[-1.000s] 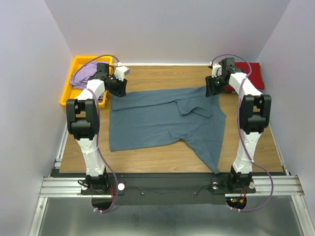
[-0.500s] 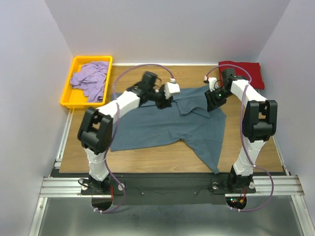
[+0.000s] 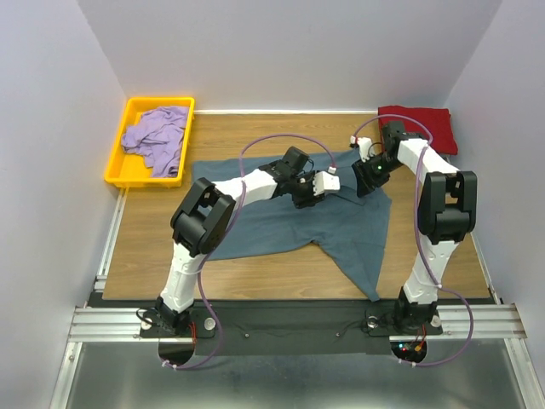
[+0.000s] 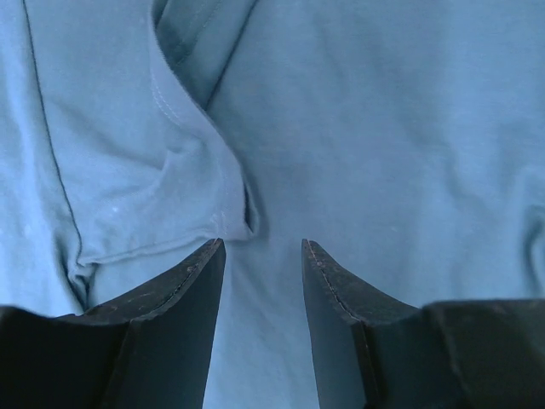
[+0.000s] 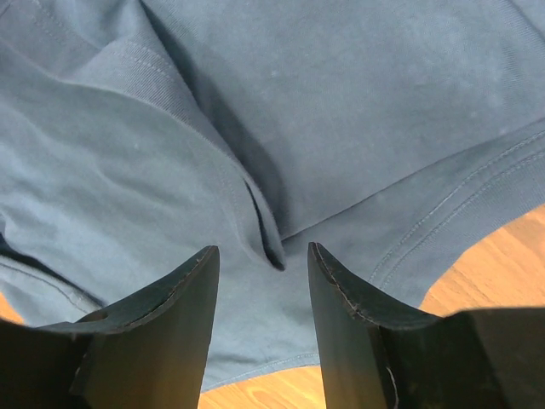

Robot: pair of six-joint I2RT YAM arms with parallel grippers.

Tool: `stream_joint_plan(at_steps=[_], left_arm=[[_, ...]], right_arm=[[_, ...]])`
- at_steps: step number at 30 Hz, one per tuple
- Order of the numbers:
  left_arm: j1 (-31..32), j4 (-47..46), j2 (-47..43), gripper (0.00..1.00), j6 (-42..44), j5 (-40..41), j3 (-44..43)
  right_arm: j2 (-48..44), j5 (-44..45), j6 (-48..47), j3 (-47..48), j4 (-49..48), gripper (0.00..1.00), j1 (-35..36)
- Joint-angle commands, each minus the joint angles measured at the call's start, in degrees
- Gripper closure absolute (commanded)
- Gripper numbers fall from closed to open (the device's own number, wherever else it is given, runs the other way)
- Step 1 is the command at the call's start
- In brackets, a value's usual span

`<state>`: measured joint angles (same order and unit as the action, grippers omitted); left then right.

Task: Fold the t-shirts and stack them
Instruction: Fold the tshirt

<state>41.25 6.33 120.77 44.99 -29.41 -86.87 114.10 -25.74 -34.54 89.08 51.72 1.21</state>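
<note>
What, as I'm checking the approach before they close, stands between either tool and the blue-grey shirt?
Nothing visible does. The left tool hangs open just above a fold of the blue-grey shirt; the right tool hangs open above another fold near its edge.

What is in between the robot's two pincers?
Just wrinkled cloth of the blue-grey t-shirt. The top view shows it filling the gap between the left pincer and the right pincer.

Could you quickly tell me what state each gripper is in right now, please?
Left gripper: open, holding nothing, just above the blue-grey t-shirt.
Right gripper: open, holding nothing, over a fold of that t-shirt.
</note>
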Motion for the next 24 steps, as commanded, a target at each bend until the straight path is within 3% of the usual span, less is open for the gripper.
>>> stream_joint_plan(at_steps=[1,5,14,16,18,19,21,22,24], left_arm=[[1.02,-2.02,0.42,0.47,0.98,2.77,-3.83],[1.46,-2.9,1.75,0.5,0.8,3.65,-4.97],[1.55,-2.29,3.95,0.7,1.15,3.57,-7.52],[1.55,-1.85,4.12,0.75,1.15,3.39,-7.7],[1.55,-1.32,4.04,0.83,1.32,3.13,-7.7],[1.55,-1.32,3.86,0.86,1.24,3.13,-7.7],[1.55,-1.14,3.42,0.94,1.41,2.69,-7.61],[1.46,-1.14,2.72,0.97,1.59,2.52,-7.44],[1.37,-0.44,1.93,1.0,2.11,2.08,-7.17]], right_arm=[[0.5,-1.34,-1.67,-0.57,1.36,0.48,0.11],[1.03,-1.77,-2.46,-1.54,1.89,0.48,0.28],[0.86,-2.56,-4.21,-2.59,3.21,0.49,0.19],[0.86,-2.56,-4.39,-2.59,3.38,0.53,0.19],[1.12,-2.3,-4.3,-2.24,3.38,0.61,0.19],[1.21,-2.21,-4.22,-2.07,3.3,0.72,0.19],[1.12,-1.69,-4.21,-1.11,3.21,0.83,0.19],[1.03,-1.42,-4.13,-0.75,3.21,0.93,0.19],[0.77,-0.9,-4.13,0.3,3.21,0.99,0.19]])
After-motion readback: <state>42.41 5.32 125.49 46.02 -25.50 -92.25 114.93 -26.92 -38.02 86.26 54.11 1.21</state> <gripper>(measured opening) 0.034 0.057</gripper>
